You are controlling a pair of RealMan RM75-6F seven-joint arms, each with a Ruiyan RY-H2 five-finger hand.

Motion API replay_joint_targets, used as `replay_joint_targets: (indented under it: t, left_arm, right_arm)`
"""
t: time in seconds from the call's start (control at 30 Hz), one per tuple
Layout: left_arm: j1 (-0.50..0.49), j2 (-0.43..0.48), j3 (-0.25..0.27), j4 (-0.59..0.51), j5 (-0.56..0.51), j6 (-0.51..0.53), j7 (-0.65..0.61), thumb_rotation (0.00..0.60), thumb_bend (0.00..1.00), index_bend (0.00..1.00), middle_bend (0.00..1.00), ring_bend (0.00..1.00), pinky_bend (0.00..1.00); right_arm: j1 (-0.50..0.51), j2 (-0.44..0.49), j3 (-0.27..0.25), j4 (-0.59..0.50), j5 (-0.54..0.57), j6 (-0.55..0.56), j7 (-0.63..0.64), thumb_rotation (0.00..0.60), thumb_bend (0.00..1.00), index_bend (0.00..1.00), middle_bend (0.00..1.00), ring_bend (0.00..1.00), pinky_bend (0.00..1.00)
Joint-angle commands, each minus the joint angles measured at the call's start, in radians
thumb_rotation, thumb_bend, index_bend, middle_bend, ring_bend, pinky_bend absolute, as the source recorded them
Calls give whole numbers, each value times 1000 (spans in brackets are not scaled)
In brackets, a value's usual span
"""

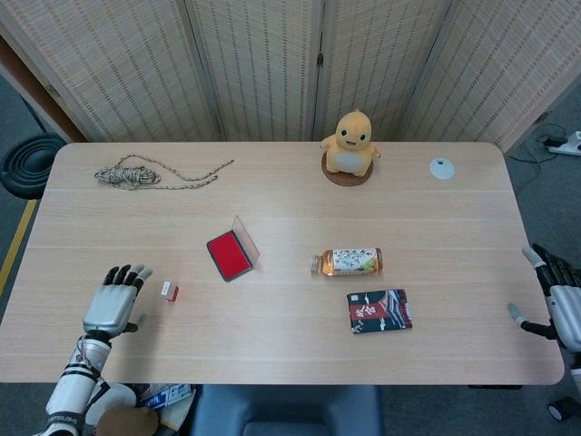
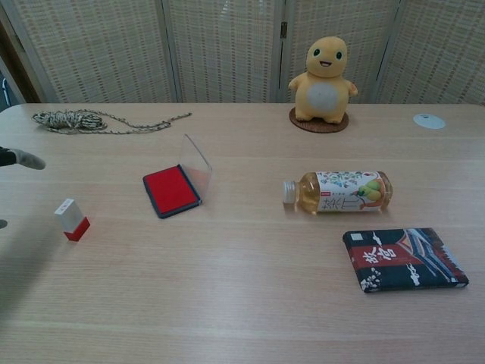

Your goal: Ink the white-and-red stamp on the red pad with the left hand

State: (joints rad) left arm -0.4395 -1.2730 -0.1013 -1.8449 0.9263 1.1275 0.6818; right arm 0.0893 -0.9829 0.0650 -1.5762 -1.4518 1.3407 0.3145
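Left robot hand point(image 1: 111, 308) spread and empty, white-and-red stamp point(image 1: 170, 291) just beside its fingertips.

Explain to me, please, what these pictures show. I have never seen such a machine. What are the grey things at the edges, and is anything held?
The grey things are a robot's two mechanical hands. One picture looks down from its head, the other looks forward from its chest.

On the table lie a small stamp, an open red ink pad, a bottle on its side, a dark packet, a rope, a yellow toy and a white disc.

The left hand hovers open beside the stamp, not touching it. The right hand is open at the table's right edge. Nothing is held.
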Motion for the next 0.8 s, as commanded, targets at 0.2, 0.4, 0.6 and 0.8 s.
replay_joint_targets:
  t: [0.2, 0.4, 0.6, 0.8]
  left_arm:
    - [-82, -75, -11, 51, -119, -16, 87, 600, 307, 151, 57, 0, 0]
    - [-130, -106, -12, 82, -186, -31, 117, 600, 307, 177, 81, 0, 0]
    - [-166, -125, -3, 118, -214, -53, 124, 600, 307, 213, 102, 0, 0]
    - [-194, -132, 3, 147, -235, -81, 109, 600, 307, 232, 120, 0, 0]
  right_arm:
    - [-1, 16, -7, 15, -16, 4, 54, 600, 307, 0, 0, 0, 0]
    - [2, 21, -12, 21, -25, 2, 77, 600, 307, 0, 0, 0, 0]
    - [-4, 25, -12, 23, -26, 15, 89, 600, 307, 0, 0, 0, 0]
    - [-6, 26, -13, 20, -21, 19, 83, 600, 307, 0, 0, 0, 0]
